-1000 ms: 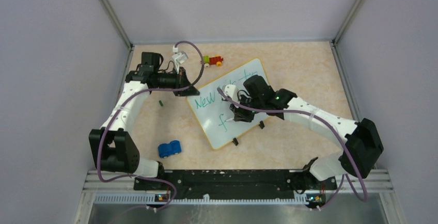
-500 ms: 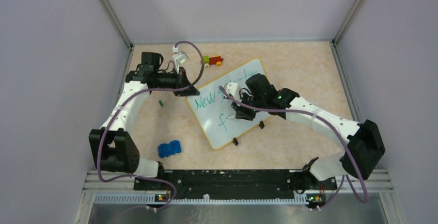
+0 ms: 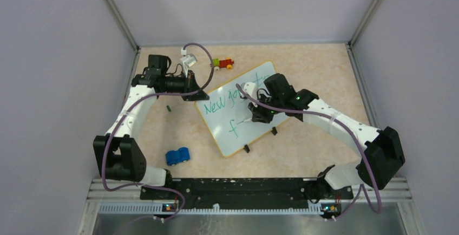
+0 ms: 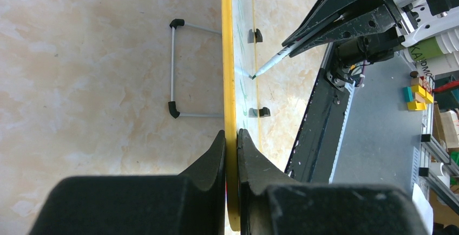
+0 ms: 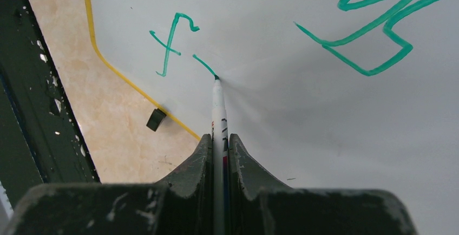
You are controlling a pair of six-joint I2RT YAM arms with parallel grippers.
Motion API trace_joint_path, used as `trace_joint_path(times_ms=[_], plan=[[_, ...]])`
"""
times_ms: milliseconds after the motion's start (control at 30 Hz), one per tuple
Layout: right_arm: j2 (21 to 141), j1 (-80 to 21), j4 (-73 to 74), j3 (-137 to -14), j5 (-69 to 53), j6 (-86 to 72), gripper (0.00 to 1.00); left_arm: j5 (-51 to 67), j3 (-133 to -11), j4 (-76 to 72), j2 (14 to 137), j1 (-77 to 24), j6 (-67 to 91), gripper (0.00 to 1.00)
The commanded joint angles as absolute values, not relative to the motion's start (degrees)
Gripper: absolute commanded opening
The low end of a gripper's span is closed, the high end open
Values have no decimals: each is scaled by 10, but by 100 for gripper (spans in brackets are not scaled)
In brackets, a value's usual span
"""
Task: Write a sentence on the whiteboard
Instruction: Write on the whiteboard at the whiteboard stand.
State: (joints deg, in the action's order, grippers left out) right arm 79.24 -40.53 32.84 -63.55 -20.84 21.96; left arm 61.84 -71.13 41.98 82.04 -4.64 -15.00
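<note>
Green-tipped marker is clamped tight between the fingers of the right gripper. Its tip touches the whiteboard just beside the "f" of the sentence. Bare white surface spreads ahead and to the right of the tip. The yellow rim with a black clip lies near on its left. The left gripper pinches the rim, jaws closed on it.

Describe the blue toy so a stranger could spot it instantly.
Start at the whiteboard lying angled on the table. Off its near left corner sits the blue toy car. It is the only all-blue thing; the other toy, past the board's far corner, is red, yellow and green.
</note>
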Motion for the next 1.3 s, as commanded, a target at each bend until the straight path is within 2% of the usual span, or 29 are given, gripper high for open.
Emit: trace_joint_path(times_ms=[0,767,1267], plan=[[791,-399,307,-652,-202,231,0,606,-707,417,832,-59,-183,0],[781,-440,326,-608,-184,237,0,604,-706,419,827,-59,-186,0],[771,-431,348,-705,-192,236,0,604,-708,420,824,-59,-186,0]])
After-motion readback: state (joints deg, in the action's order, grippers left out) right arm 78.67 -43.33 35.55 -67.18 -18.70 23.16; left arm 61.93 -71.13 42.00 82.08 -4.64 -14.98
